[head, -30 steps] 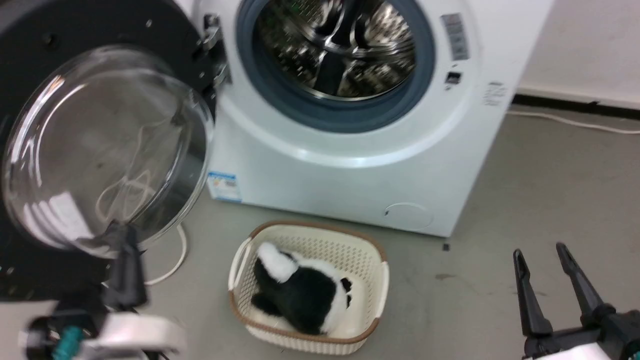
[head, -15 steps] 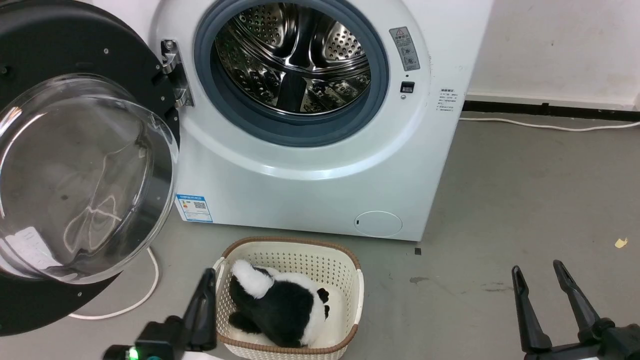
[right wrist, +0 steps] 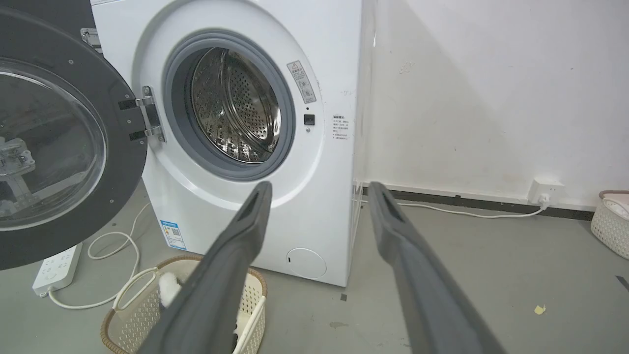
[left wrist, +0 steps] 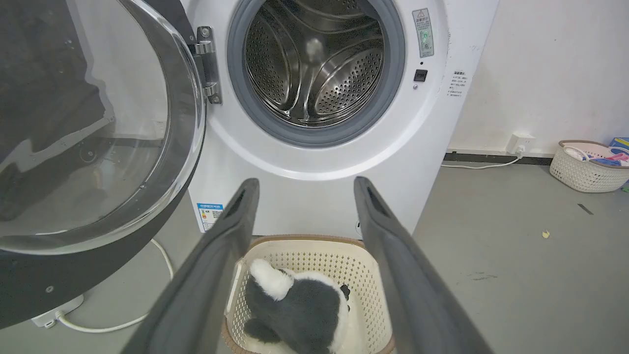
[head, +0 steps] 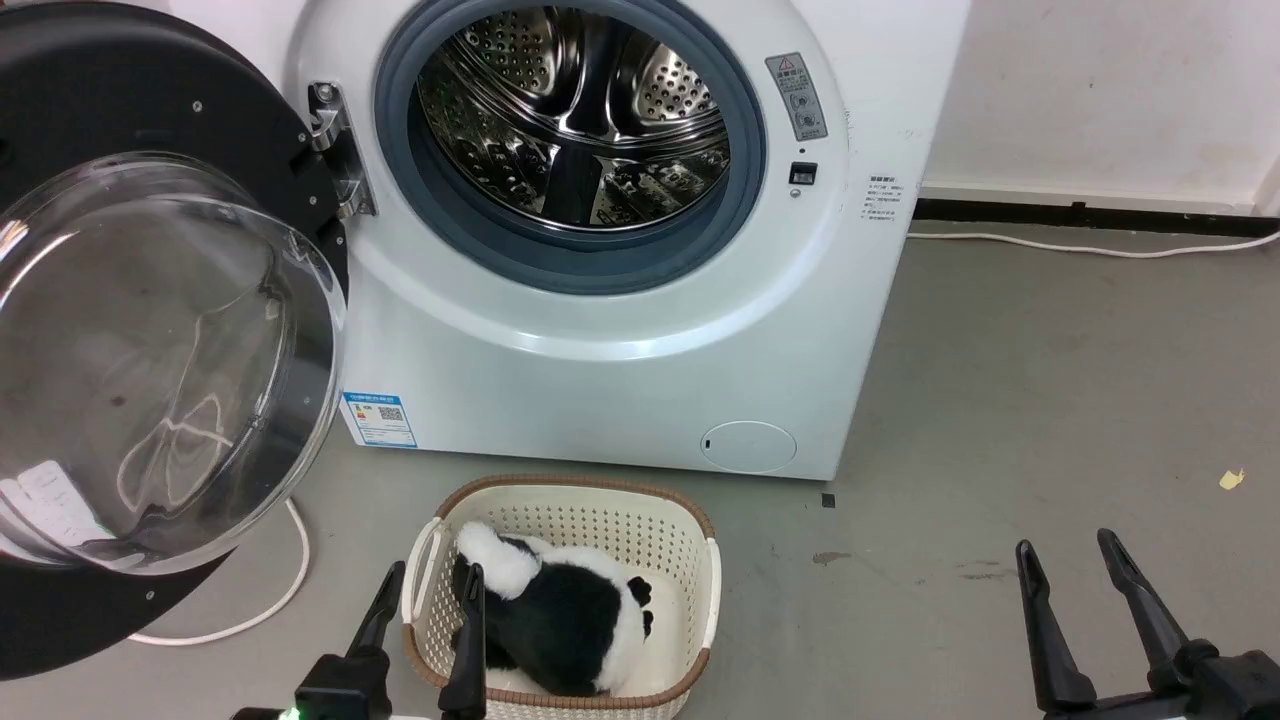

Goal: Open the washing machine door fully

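The washing machine door (head: 150,90), a glossy black disc with a bulging clear glass bowl, stands swung wide open to the left of the white washing machine (head: 600,350); its hinge holds it beside the steel drum (head: 570,110). The door (left wrist: 88,137) also shows in the left wrist view and the door (right wrist: 49,147) in the right wrist view. My left gripper (head: 433,580) is open and empty, low in front of the basket and apart from the door; its open fingers (left wrist: 305,183) frame the machine front. At lower right my right gripper (head: 1065,545) is open and empty, far from the door, fingers apart (right wrist: 319,187).
A cream basket (head: 580,487) holding a black-and-white plush toy (head: 560,610) sits on the floor before the machine. A white cable (head: 270,600) and a power strip (right wrist: 54,268) lie under the door. Another basket (left wrist: 585,167) stands by the wall at right.
The head camera has shifted. My left gripper has left the lower edge of the door's glass bowl and come down to the basket's left side. The right gripper has barely moved.
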